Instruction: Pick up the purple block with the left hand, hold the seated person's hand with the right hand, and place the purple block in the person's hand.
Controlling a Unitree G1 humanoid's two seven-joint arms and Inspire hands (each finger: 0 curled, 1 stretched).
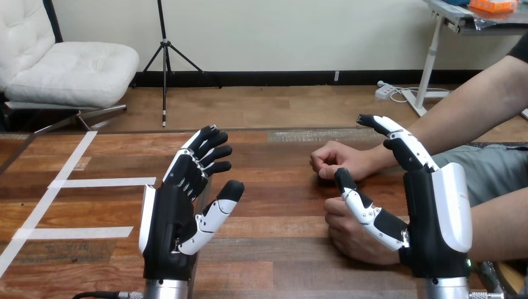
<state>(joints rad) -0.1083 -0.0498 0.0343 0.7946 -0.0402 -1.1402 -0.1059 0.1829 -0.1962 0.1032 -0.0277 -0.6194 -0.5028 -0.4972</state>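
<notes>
**Both hands up, nothing grabbed, block location unknown**

So here's where I'm at with the rig. My left hand (pixel 171 212) is raised over the left-middle of the table (pixel 274 205), palm turned inward. Its fingers are loosely spread with just a relaxed bend at the tips, and there's nothing in it. My right hand (pixel 429 212) is up on the right side. Its fingers are gently bent and pointing away from me, the thumb sticks out to the left, and it's holding nothing either.

The person has both hands on the table at the right, both closed into loose fists. The person's farther hand (pixel 336 161) sits past my right fingertips. The person's nearer hand (pixel 348 230) is just left of my right palm, and my thumb crosses in front of it. I can't tell if the two are touching, but nothing is wrapped around it.

Honestly, I can't tell where the purple block is from here.

What matters for the hold is that the nearer fist lies left of my right hand. Its forearm runs in from the right edge, so my right hand is much closer than my left. My guess is the fist needs to open palm-up first.
</notes>
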